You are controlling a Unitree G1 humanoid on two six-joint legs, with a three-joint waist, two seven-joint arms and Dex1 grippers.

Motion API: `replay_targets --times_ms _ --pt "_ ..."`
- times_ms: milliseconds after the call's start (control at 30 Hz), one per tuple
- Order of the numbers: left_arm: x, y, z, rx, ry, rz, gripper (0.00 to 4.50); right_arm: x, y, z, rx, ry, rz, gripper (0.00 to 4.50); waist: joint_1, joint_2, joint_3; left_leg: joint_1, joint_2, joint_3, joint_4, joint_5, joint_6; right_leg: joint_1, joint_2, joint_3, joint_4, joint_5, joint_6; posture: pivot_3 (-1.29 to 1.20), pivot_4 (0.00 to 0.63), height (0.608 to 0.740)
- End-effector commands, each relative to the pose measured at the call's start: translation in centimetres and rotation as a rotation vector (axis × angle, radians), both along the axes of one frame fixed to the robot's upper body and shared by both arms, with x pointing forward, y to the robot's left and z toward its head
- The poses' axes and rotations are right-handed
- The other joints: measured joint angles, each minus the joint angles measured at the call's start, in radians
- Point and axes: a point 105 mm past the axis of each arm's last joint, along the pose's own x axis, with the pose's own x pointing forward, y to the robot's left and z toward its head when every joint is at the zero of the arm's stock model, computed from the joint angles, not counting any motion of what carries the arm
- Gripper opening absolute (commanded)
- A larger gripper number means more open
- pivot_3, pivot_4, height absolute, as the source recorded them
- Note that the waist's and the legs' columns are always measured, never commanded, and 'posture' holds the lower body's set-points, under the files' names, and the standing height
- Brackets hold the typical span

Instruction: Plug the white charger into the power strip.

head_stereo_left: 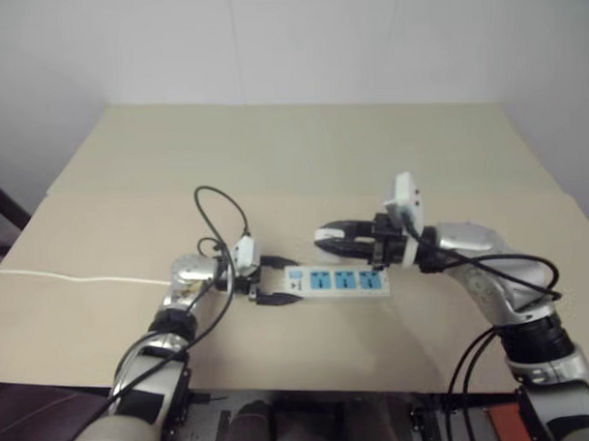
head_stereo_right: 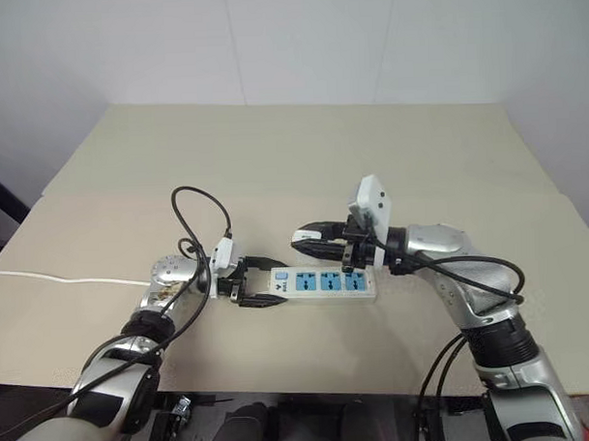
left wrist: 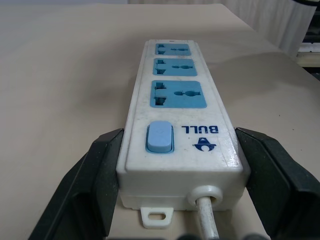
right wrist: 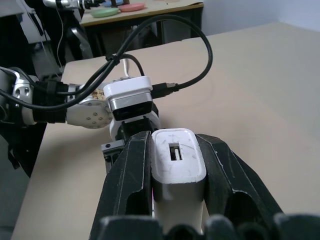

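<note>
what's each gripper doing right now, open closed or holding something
Left gripper: fingers on either side of the switch end of the power strip, bracing it.
Right gripper: shut on the white charger, above the strip.

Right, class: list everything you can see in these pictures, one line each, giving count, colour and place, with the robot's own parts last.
power strip: one, white with three blue sockets and a blue switch, flat on the table, switch end between the left gripper's fingers.
white charger: one, white, clamped in the right gripper above the strip.
cord: one, thin white, trailing across the table toward its left edge.
table: one, beige.
left gripper: one, black fingers, astride the strip's end.
right gripper: one, black fingers, shut on the charger.
</note>
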Motion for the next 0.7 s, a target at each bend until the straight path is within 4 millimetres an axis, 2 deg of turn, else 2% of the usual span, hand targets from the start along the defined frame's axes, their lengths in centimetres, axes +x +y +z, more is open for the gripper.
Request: replay_targets --times_ms 33,167,500,700 --pt "-0.4 -0.5 -0.1 0.028 0.017 -0.064 3.22 -0.5 0.8 0.9 0.043 -0.063 0.074 1.12 -0.001 0.000 0.000 0.000 0.000 0.000 0.000 0.000 0.000 0.000 0.001 0.000 0.000 0.000 0.000 0.00 0.150 0.740" --pt "-0.4 -0.5 -0.2 0.035 0.004 -0.068 3.22 0.2 1.2 0.3 0.031 -0.119 0.087 1.12 -0.001 0.000 0.000 0.000 0.001 0.001 0.000 0.000 0.000 0.000 0.002 -0.001 0.000 0.000 0.000 0.00 0.150 0.740" --pt "-0.3 -0.4 -0.2 0.029 0.002 -0.058 3.22 1.0 1.5 -1.9 -0.009 -0.094 0.127 1.12 -0.002 0.000 0.000 0.000 0.001 0.001 0.000 0.000 0.000 0.000 0.002 -0.001 0.001 0.000 0.000 0.00 0.150 0.740" --pt "-0.3 -0.5 -0.2 0.031 0.013 -0.056 3.22 1.6 1.2 -2.5 -0.017 -0.086 0.114 1.12 -0.002 0.000 0.000 0.000 0.001 0.001 0.000 0.000 0.000 0.000 0.002 -0.001 0.001 0.000 0.000 0.00 0.150 0.740"
